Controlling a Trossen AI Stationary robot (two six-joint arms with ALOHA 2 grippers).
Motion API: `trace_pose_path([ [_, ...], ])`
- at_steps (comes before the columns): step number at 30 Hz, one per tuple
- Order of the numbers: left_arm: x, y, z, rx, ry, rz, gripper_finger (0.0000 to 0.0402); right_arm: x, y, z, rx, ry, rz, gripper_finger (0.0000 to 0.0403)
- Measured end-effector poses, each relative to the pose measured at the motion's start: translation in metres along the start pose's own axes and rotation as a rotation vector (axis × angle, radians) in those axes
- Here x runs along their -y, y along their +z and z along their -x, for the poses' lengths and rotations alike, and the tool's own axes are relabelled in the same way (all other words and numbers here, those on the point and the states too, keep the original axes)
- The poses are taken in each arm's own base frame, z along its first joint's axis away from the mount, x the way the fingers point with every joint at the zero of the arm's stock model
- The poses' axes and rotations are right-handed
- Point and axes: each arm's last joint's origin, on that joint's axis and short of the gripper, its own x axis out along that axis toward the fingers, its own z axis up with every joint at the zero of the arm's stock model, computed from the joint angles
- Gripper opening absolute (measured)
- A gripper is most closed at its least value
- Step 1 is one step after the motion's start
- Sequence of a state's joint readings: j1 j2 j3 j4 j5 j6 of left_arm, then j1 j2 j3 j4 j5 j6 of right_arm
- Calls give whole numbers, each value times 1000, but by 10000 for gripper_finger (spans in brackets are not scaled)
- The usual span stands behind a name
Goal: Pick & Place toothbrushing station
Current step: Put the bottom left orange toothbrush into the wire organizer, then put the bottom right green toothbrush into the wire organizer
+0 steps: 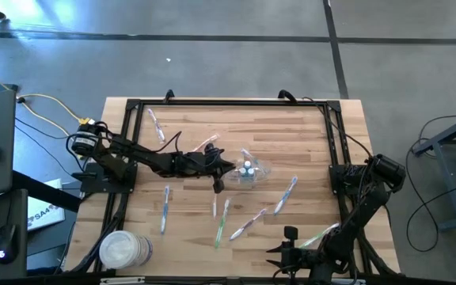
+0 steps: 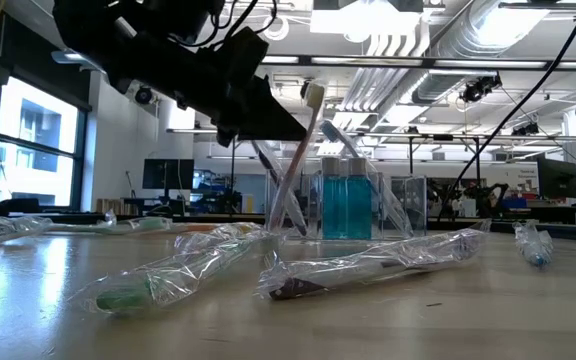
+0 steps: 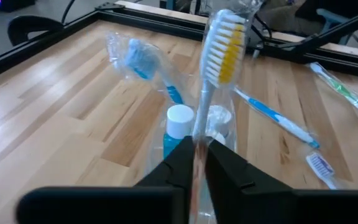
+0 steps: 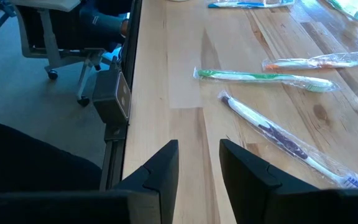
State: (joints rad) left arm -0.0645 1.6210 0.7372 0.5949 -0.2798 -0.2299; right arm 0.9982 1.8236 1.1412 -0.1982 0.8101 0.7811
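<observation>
My left gripper (image 3: 199, 163), at centre frame in the high view, grips 1 wrapped toothbrush (image 3: 219, 59) upright, bristles up, over the clear container (image 1: 249, 171). My right gripper (image 4: 199, 163) waits open at lower right.

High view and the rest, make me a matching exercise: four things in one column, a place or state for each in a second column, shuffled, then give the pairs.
1. left gripper
2. right gripper
3. clear container
4. white-lidded tub

a. near the table's front left corner
b. open above bare wood at the front edge
c. shut on a wrapped toothbrush
d. mid-table, blue white-capped tubes inside

Pairs: 1-c, 2-b, 3-d, 4-a
</observation>
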Motion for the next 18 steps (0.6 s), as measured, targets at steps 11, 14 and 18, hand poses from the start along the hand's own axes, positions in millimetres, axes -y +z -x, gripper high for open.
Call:
trace_pose_path([
  [11, 1, 3, 0, 31, -5, -32, 116, 0, 0, 0, 1, -1, 0, 109],
  [14, 2, 6, 0, 65, -10, -89, 117, 0, 0, 0, 1, -1, 0, 109],
  [18, 2, 10, 2, 78, -10, -146, 118, 0, 0, 0, 2, -1, 0, 109],
])
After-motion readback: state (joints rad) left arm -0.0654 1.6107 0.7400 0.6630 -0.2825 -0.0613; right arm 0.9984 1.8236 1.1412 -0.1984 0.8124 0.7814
